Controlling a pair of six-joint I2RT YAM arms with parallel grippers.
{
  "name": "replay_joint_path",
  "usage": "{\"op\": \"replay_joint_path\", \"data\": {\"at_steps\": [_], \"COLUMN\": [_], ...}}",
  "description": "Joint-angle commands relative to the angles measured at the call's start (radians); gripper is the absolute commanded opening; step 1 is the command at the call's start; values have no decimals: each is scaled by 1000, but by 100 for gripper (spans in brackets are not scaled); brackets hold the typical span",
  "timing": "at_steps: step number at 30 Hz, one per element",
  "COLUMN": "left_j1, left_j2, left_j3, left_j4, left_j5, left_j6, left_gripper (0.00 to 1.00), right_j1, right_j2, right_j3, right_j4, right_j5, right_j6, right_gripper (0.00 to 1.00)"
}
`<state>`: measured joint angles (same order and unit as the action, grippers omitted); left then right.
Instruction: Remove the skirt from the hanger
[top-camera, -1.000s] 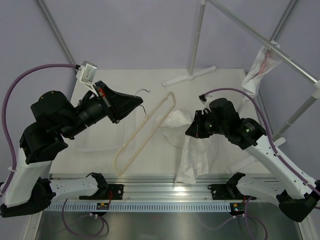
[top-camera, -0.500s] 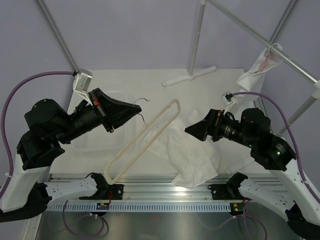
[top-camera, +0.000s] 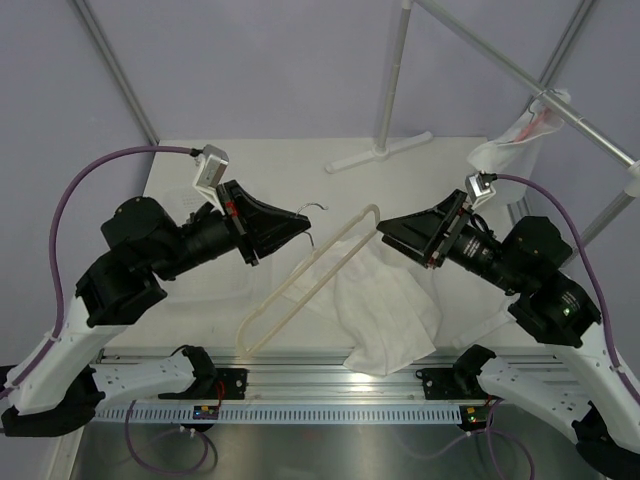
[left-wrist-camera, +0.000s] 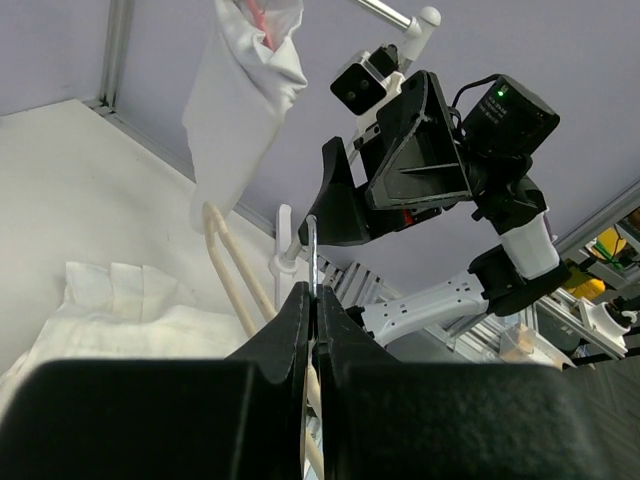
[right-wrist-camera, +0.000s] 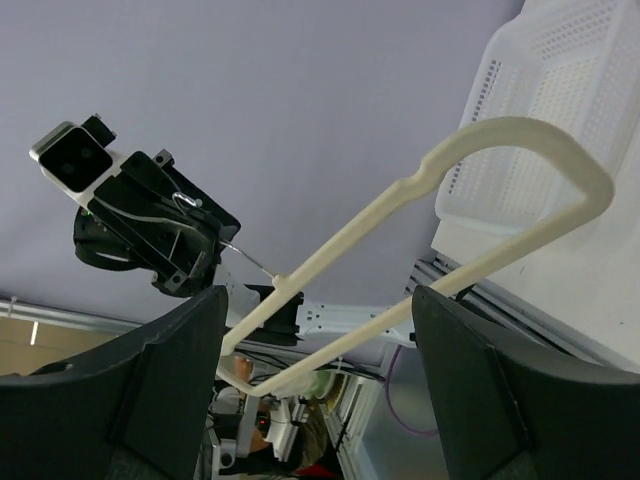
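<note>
The cream hanger (top-camera: 310, 280) hangs tilted over the table, and my left gripper (top-camera: 303, 226) is shut on its metal hook (left-wrist-camera: 313, 250). The white skirt (top-camera: 390, 310) lies crumpled on the table under and to the right of the hanger's far end, off its bars. My right gripper (top-camera: 383, 228) stands open and empty above the skirt, facing the hanger's rounded end. In the right wrist view the hanger (right-wrist-camera: 450, 200) crosses between the spread fingers (right-wrist-camera: 480, 360) without touching them. The left wrist view shows the skirt (left-wrist-camera: 130, 310) below the hanger's bars (left-wrist-camera: 235, 280).
A rack's white foot (top-camera: 378, 152) and upright pole stand at the back. A white cloth (top-camera: 520, 135) hangs from the slanted rail at the right. A pale perforated basket (right-wrist-camera: 560, 130) sits on the left side of the table.
My right gripper opened and let go of the skirt, which dropped onto the table. The right arm then rose and turned toward the hanger. The left arm carried the hanger to the right.
</note>
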<state>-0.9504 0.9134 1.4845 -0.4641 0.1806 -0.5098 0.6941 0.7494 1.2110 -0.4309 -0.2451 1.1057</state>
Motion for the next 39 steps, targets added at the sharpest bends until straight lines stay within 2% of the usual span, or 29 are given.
{"op": "replay_joint_path", "data": {"at_steps": [1,13,23,27,28,30,31,33,34,35,36,37,38,39], "left_j1": [1,-10,-25,-31,-33,-33,-33,-34,-34,-34,-34,-34,-34,-34], "left_j2": [13,61,67,67,64,56,55,48,47,45,44,41,38,24], "left_j3": [7,30,13,14,14,11,10,-1,-3,-4,-7,-6,-7,-10], "left_j4": [134,176,173,154,150,137,136,134,130,122,114,104,85,76], "left_j5": [11,46,33,20,16,10,7,13,16,17,22,19,8,-1], "left_j6": [47,65,68,77,80,88,88,88,88,88,88,88,85,80], "left_gripper": [0,0,0,0,0,0,0,0,0,0,3,18,41,84], "right_j1": [33,195,337,393,421,432,435,435,438,440,441,443,446,447], "right_j2": [42,79,177,206,205,202,199,197,197,199,199,200,197,196], "right_j3": [-11,-64,-4,4,2,-2,-7,-14,-11,-10,-4,-2,-1,-1], "right_j4": [79,127,156,165,170,175,179,195,190,187,173,166,161,144], "right_j5": [52,311,484,564,585,622,625,632,636,645,647,655,659,668], "right_j6": [114,223,227,233,229,227,226,220,217,212,197,188,177,163], "right_gripper": [82,77,75,67,60,52,39,23,4,0,0,0,0,0]}}
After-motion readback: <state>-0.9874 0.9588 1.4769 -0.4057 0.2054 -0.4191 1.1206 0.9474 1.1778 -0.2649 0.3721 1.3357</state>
